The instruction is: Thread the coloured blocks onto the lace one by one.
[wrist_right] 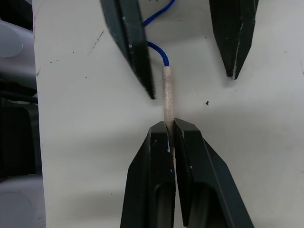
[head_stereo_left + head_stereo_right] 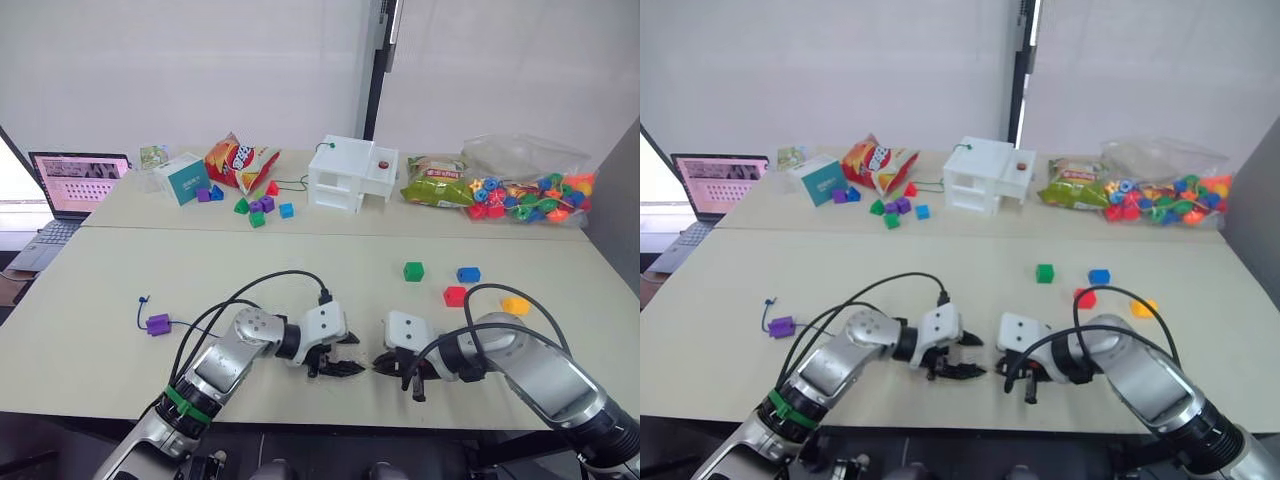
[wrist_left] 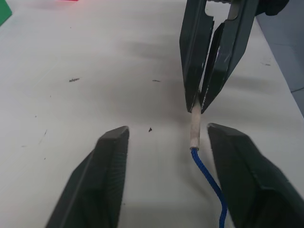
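The lace (image 3: 209, 183), a thin limp dark-blue string with a stiff pale tip (image 1: 168, 97), lies on the tabletop (image 2: 120, 290); my right end effector (image 1: 171, 126) is clamped on that tip, the sensible hold, while my left end effector (image 3: 164, 137) stands apart around it.

Lab, laptop (image 2: 77, 183), white curtain (image 2: 180, 70)

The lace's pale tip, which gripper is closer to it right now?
Right. The right gripper is shut on the lace's pale tip; the left gripper is open, its fingers either side of the tip without touching.
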Action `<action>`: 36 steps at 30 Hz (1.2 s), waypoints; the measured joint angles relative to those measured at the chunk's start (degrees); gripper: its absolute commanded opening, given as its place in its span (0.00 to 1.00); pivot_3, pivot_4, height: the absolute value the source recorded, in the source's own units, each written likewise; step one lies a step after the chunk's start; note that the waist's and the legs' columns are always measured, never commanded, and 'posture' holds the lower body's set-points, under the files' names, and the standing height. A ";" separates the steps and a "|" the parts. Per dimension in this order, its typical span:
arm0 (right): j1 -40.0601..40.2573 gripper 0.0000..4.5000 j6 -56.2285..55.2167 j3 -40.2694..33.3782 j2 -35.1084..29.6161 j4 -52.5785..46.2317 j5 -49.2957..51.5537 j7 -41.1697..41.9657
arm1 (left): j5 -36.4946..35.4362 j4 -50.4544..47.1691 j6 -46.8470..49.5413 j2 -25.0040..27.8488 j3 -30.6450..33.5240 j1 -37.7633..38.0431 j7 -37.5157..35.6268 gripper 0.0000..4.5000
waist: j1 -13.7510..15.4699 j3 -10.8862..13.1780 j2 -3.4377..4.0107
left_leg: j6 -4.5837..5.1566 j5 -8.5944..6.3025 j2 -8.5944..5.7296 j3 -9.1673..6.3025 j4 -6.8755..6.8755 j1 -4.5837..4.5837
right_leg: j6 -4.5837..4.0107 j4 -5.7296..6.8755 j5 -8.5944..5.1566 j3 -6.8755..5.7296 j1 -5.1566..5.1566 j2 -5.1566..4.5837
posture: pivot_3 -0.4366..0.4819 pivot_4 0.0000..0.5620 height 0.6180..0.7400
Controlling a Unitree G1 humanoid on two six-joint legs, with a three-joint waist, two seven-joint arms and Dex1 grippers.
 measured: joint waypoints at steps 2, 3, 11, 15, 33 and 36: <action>0.00 0.00 0.04 0.00 0.00 0.00 -0.01 -0.32 | -0.01 0.00 0.04 0.00 -0.28 0.00 -0.59 0.21 | 0.01 0.00 0.00 | 0.00 0.00 0.00 0.00 0.00 0.00 | 0.00 0.00 0.00 0.00 0.00 0.00 | 0.48 0.27 1.00; 0.00 0.00 0.05 0.00 0.00 0.00 -0.03 -0.53 | -0.02 -0.01 0.06 0.00 -0.44 0.00 -0.89 0.13 | 0.03 0.00 0.00 | 0.00 0.00 0.00 0.00 0.00 0.00 | 0.00 0.00 0.00 0.00 0.00 0.00 | 0.48 0.27 1.00; -0.14 0.00 0.13 0.01 -0.14 -0.04 -0.06 -0.69 | 0.03 -0.05 0.28 0.19 -1.09 0.01 -2.09 0.01 | 0.02 0.00 0.00 | 0.00 0.00 0.00 0.00 0.01 0.00 | 0.00 0.00 0.00 0.00 0.01 0.00 | 0.48 0.27 1.00; -0.14 0.00 0.18 0.04 -0.15 -0.06 -0.06 -0.57 | 0.13 -0.06 0.31 0.07 -1.09 0.01 -2.06 0.01 | 0.03 0.00 0.00 | 0.00 0.00 0.00 0.00 0.01 0.00 | 0.00 0.00 0.00 0.00 0.01 0.00 | 0.48 0.27 1.00; 22.83 0.91 13.65 -33.49 12.33 -14.43 9.53 -17.03 | -0.08 -4.56 3.16 4.45 0.64 1.49 -1.43 0.00 | 0.75 -0.02 0.03 | 0.04 -0.02 -0.03 -0.02 -0.01 -0.01 | 0.07 0.00 0.04 0.06 0.05 -0.05 | 0.48 0.27 1.00; 31.95 0.91 13.41 -44.58 20.92 -18.53 9.04 -24.24 | -0.88 -6.05 4.24 4.53 1.08 2.05 -1.25 0.00 | 1.14 -0.04 0.06 | 0.03 -0.02 -0.01 -0.11 -0.01 0.02 | 0.07 0.00 0.04 -0.03 0.11 -0.03 | 0.48 0.27 1.00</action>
